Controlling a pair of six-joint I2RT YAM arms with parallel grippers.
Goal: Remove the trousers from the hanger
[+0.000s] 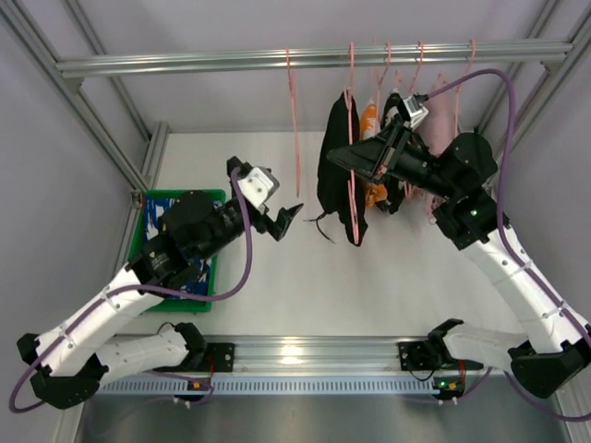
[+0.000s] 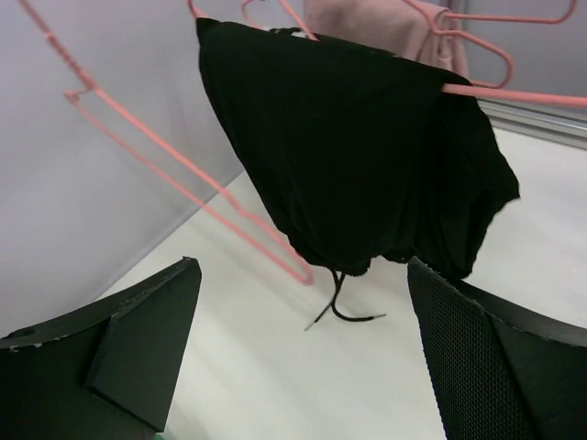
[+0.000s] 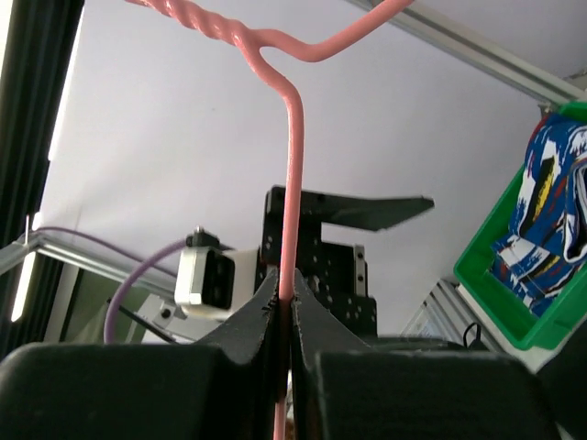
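Note:
The plain black trousers (image 1: pixel 337 175) hang folded over a pink hanger (image 1: pixel 352 111) on the rail, with drawstrings (image 2: pixel 344 307) dangling below them. My right gripper (image 1: pixel 354 160) is shut on that hanger's wire (image 3: pixel 293 183), beside the black cloth. My left gripper (image 1: pixel 286 220) is open and empty, to the left of and below the black trousers (image 2: pixel 358 156) and apart from them. The blue printed trousers (image 3: pixel 550 211) lie in the green bin (image 1: pixel 148 205) at the left, partly hidden by my left arm.
An empty pink hanger (image 1: pixel 295 129) hangs left of the black trousers. Further hangers carry an orange garment (image 1: pixel 370 125) and a pink garment (image 1: pixel 443 120) on the aluminium rail (image 1: pixel 185 63). Grey walls and frame posts close in both sides.

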